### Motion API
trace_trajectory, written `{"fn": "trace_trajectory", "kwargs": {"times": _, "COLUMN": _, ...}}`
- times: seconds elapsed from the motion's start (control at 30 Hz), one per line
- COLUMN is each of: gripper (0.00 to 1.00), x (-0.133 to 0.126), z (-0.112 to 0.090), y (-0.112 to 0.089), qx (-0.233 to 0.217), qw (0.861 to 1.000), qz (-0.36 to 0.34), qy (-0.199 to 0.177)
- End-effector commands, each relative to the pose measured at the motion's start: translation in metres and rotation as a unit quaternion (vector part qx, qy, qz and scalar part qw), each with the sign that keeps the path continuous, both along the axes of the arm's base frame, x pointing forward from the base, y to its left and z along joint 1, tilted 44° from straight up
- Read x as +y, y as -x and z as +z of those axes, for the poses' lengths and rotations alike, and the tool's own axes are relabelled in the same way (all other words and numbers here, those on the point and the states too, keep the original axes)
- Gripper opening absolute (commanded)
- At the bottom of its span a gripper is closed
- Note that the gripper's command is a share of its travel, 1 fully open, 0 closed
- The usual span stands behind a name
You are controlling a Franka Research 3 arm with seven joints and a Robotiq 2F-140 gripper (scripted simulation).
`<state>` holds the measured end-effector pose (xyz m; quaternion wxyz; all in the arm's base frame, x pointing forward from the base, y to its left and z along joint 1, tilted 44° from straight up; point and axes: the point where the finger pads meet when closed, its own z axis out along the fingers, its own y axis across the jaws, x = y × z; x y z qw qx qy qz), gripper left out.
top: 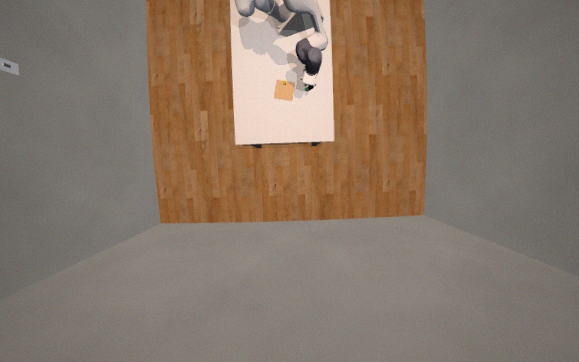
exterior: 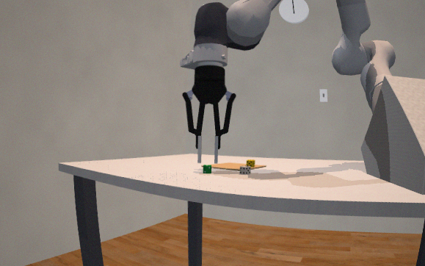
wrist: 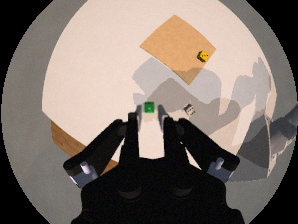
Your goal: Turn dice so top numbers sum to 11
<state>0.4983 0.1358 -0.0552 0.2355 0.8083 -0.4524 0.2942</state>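
Observation:
A tan mat (exterior: 235, 166) lies flat on the white table. A yellow die (exterior: 250, 163) sits on the mat near one corner. A green die (exterior: 207, 169) lies on the bare table beside the mat. A grey-white die (exterior: 244, 170) lies on the table just in front of the mat's edge. My gripper (exterior: 207, 159) hangs upright just above the green die, fingers narrowly apart with nothing between them. In the wrist view the green die (wrist: 149, 107) shows between the fingertips, with the grey-white die (wrist: 189, 108) to its right and the mat (wrist: 178, 48) and yellow die (wrist: 204, 55) beyond.
The arm's large grey base block (exterior: 406, 136) stands on the table at the right. The table's near edge (exterior: 211, 191) runs close in front of the dice. From above, the mat (top: 284, 90) lies near the table's middle.

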Motion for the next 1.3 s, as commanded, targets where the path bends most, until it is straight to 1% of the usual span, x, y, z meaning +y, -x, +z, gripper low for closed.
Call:
{"fn": "trace_trajectory", "kwargs": {"times": 0.0, "gripper": 0.21, "x": -0.003, "z": -0.002, "y": -0.002, "qx": 0.001, "qw": 1.000, "qz": 0.003, "qy": 0.001}}
{"fn": "trace_trajectory", "kwargs": {"times": 0.5, "gripper": 0.21, "x": -0.013, "z": -0.014, "y": -0.006, "qx": 0.001, "qw": 1.000, "qz": 0.003, "qy": 0.001}}
{"fn": "trace_trajectory", "kwargs": {"times": 1.27, "gripper": 0.21, "x": -0.014, "z": -0.015, "y": -0.007, "qx": 0.001, "qw": 1.000, "qz": 0.003, "qy": 0.001}}
